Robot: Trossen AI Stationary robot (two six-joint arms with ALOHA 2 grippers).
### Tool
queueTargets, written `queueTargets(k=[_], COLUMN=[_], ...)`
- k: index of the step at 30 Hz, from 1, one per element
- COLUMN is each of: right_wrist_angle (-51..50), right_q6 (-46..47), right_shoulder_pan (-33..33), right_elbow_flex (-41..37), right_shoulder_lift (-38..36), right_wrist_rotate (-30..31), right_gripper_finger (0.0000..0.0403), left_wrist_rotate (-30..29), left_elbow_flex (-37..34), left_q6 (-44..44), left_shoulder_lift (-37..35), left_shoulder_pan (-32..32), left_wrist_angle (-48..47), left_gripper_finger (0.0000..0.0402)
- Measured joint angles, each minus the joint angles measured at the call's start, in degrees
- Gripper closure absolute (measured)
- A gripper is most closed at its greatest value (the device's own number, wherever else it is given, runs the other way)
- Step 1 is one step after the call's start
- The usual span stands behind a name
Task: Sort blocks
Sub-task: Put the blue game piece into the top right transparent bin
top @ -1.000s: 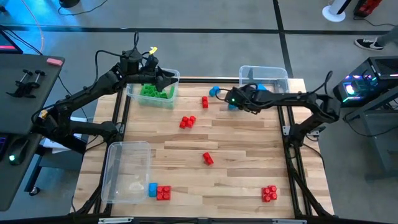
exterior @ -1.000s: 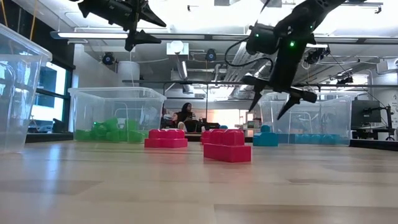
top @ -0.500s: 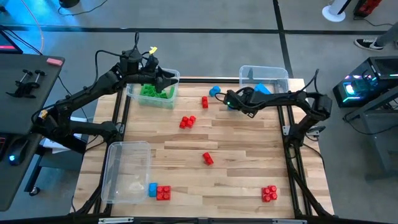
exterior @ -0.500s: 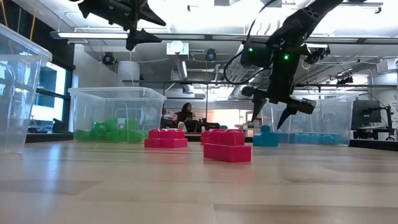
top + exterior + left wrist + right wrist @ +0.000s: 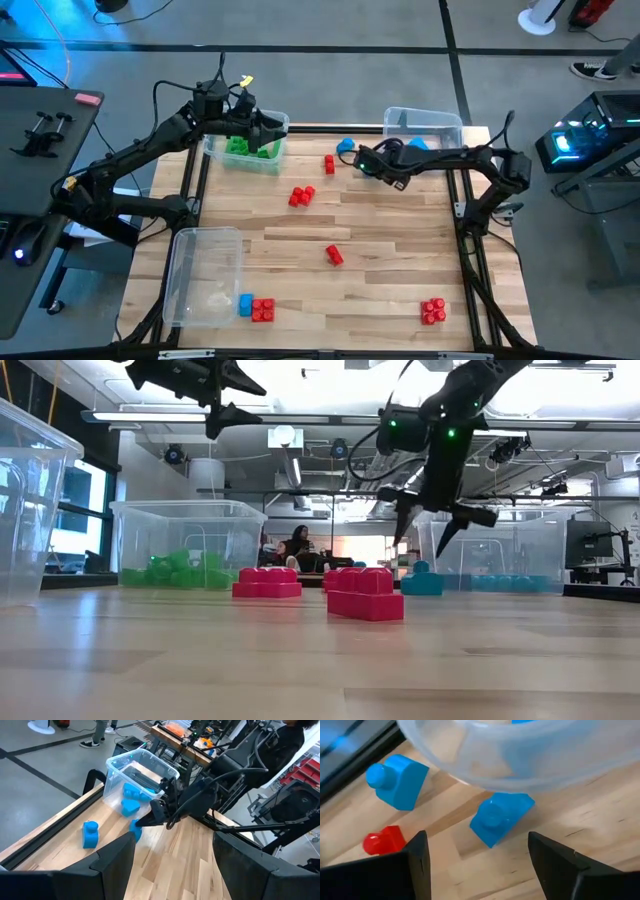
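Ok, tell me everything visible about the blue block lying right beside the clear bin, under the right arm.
The blue block is one small brick of glossy plastic with a single round stud showing on its face and an angled, wedge-like outline. It lies on the wooden table, close against the rounded wall of the clear bin; whether they touch is unclear. The right pincer is above it, open, fingers either side, not touching. Another blue block and a red block lie apart from it.

Blue blocks [image 5: 501,818], red block [image 5: 382,841], green blocks [image 5: 240,147].
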Motion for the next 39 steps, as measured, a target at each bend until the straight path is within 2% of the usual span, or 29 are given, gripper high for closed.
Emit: queueTargets(k=[5,10,12,15,18,19,23,29,35,39], right_wrist_angle=[-3.6,-3.8,-4.2,-7.4,-8.0,-7.4,-8.0,-16.3,-14.6,-15.2], right_q6=[-5.4,-22.3,-29.8,-38.7,-47.4,-51.1,-68.8,-91.0,-113.5,-121.2], right_shoulder_pan=[0.1,0.4,0.6,-0.6,-3.0,-3.7,-5.1,-5.3,-5.4,-5.8], right_elbow_flex=[3.4,7.6,9.5,11.7,11.9,11.9,13.0,20.9,25.6,25.8], right_shoulder_lift=[0.0,-0.1,-0.1,-0.1,1.2,2.1,7.2,15.1,17.4,17.4], right_wrist_rotate=[-0.9,-5.8,-6.8,-7.1,-8.3,-9.0,-9.5,0.6,3.5,5.2], right_gripper_finger=[0.0186,0.0188,0.0201,0.0258,0.0362,0.0382,0.0394,0.0402,0.0402,0.0403], left_wrist_rotate=[0.0,0.0,0.0,-0.1,-0.1,-0.1,-0.4,-0.9,-3.0,-3.1], left_elbow_flex=[0.0,0.0,0.0,0.0,0.0,0.0,0.0,0.0,0.0,0.0], left_q6=[-0.1,-0.1,-0.1,-0.1,-0.1,-0.2,-1.1,-2.3,-3.1,-3.1], left_shoulder_lift=[0.0,0.0,0.0,0.0,0.0,0.0,0.0,0.0,0.0,0.0], left_shoulder_pan=[0.0,0.0,0.0,0.0,0.0,0.0,0.0,0.0,0.0,0.0], left_wrist_angle=[0.0,0.0,0.0,0.0,0.1,0.2,0.9,0.9,0.8,0.9], left_gripper_finger=[0.0149,0.0149,0.0149,0.0149,0.0149,0.0149,0.0149,0.0149,0.0149,0.0149])
